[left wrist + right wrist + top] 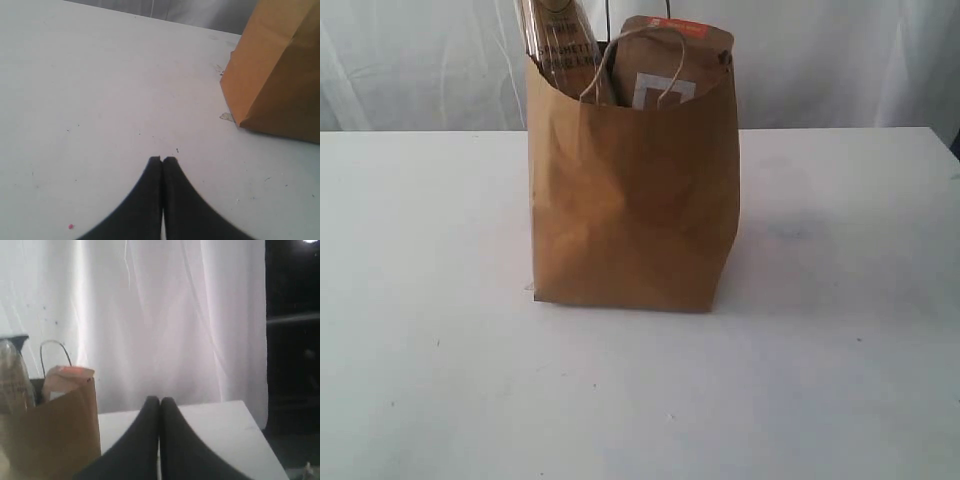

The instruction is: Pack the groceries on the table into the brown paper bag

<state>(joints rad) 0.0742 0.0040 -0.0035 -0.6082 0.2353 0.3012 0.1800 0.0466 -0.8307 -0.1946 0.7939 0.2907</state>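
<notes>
Tall brown kraft paper bag (635,220) upright on white tabletop (420,320); inside, clear spaghetti packet (560,45) and brown pouch with grey square label (675,60), both poking above rim. Bag walls creased. Left gripper (162,159) jaws pressed together, empty, low over tabletop; bag ahead, off to one side, apart. Right gripper (160,400) jaws closed, empty, near rim height; bag ahead, off to side, not touching

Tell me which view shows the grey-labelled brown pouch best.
Exterior view: the brown pouch with grey square label stands clear above the brown paper bag. Right wrist view shows its blurred top; left wrist view, nothing.
</notes>
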